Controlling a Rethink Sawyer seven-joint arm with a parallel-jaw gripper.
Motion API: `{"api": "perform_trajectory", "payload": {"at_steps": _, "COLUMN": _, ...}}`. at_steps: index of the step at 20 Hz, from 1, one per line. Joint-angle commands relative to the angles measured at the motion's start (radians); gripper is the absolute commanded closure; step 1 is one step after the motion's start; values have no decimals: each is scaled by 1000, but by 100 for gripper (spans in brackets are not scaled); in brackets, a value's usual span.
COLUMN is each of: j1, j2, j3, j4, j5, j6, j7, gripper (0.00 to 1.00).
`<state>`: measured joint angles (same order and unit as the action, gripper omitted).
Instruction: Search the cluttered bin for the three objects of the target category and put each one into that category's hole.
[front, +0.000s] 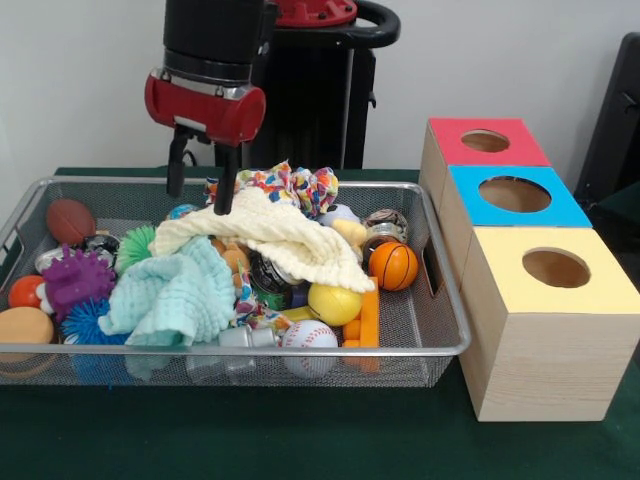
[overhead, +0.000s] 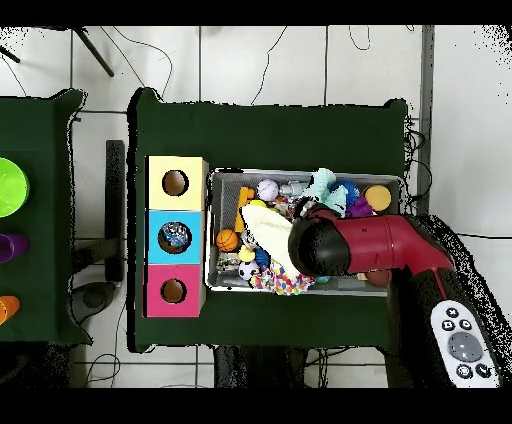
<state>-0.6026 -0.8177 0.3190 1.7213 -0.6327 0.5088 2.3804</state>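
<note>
We see the red arm (overhead: 365, 245) lying across the bin (overhead: 225, 176), beside three boxes (overhead: 175, 235) near the green bench's (overhead: 270, 130) left edge.

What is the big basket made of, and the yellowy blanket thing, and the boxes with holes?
The basket looks like silver metal: see-through wire mesh with a shiny rim. The cream cloth seems soft woven fabric, bumpy and draped in folds. The boxes look like pale wood, with grain lines on their sides and matte coloured tops.
</note>
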Motion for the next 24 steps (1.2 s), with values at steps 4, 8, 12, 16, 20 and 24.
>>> {"api": "perform_trajectory", "payload": {"at_steps": 4, "j1": -37, "j2": 52, "j3": 95, "j4": 111, "j5": -91, "j6": 36, "j7": -280, "gripper": 0}}
{"api": "perform_trajectory", "payload": {"at_steps": 8, "j1": -18, "j2": 44, "j3": 73, "j4": 109, "j5": -96, "j6": 105, "j7": -288, "gripper": 0}}
{"api": "perform_trajectory", "payload": {"at_steps": 12, "j1": -29, "j2": 51, "j3": 90, "j4": 115, "j5": -74, "j6": 162, "j7": -327, "gripper": 0}}
{"api": "perform_trajectory", "payload": {"at_steps": 16, "j1": -47, "j2": 33, "j3": 112, "j4": 136, "j5": -45, "j6": 200, "j7": -344, "gripper": 0}}
{"api": "perform_trajectory", "payload": {"at_steps": 20, "j1": -64, "j2": 23, "j3": 126, "j4": 136, "j5": -40, "j6": 221, "j7": -337, "gripper": 0}}
{"api": "perform_trajectory", "payload": {"at_steps": 24, "j1": -89, "j2": 9, "j3": 161, "j4": 132, "j5": -3, "j6": 295, "j7": -363, "gripper": 0}}
